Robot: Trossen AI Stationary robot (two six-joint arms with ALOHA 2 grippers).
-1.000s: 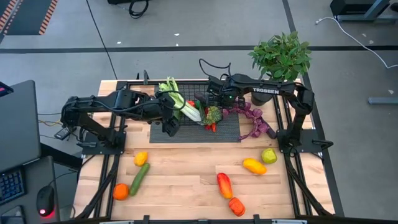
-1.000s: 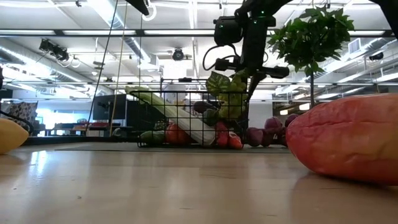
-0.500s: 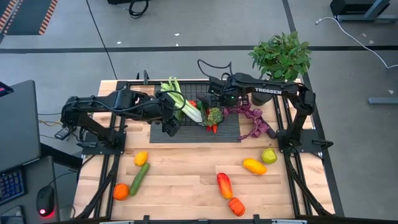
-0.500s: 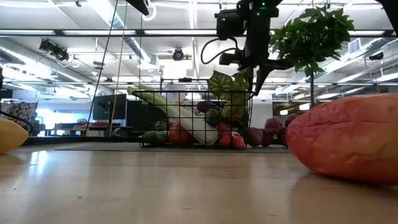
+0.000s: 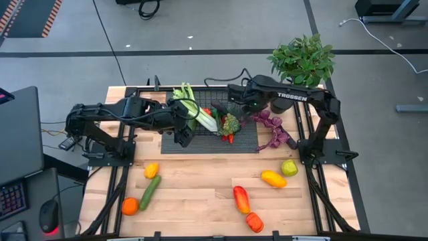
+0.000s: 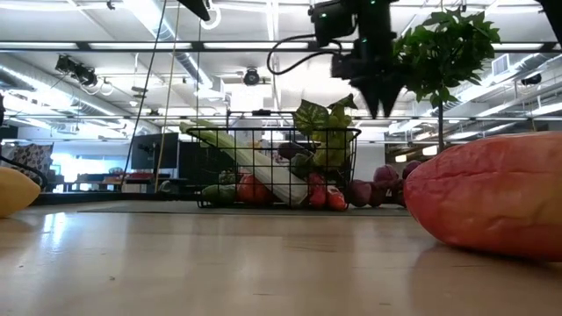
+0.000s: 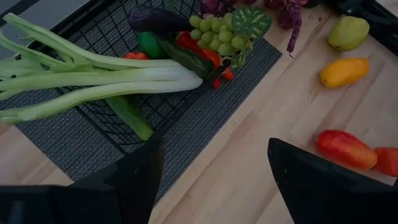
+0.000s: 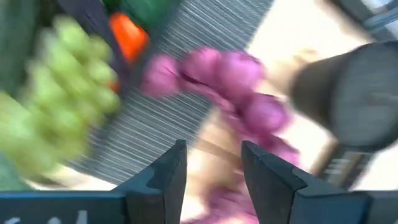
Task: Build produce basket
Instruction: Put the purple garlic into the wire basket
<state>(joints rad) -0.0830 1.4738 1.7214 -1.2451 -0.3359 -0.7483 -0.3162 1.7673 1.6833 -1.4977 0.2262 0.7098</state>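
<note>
The basket (image 5: 208,122) sits far-centre, leek (image 7: 93,78) propped across it; green grapes (image 5: 231,124) rest at its right end; the right gripper (image 6: 379,104) hangs above, fingers apart and apparently empty, probably freed for the purple onions (image 5: 275,130) alongside; the left gripper (image 5: 184,137) waits wide, near-left.

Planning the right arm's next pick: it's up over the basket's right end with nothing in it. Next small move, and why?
Probably swing the right hand right and down toward the purple onions. It hangs open and empty above the basket, where the green grapes already lie, and the purple onions lie just outside it, closest of the loose produce.
</note>
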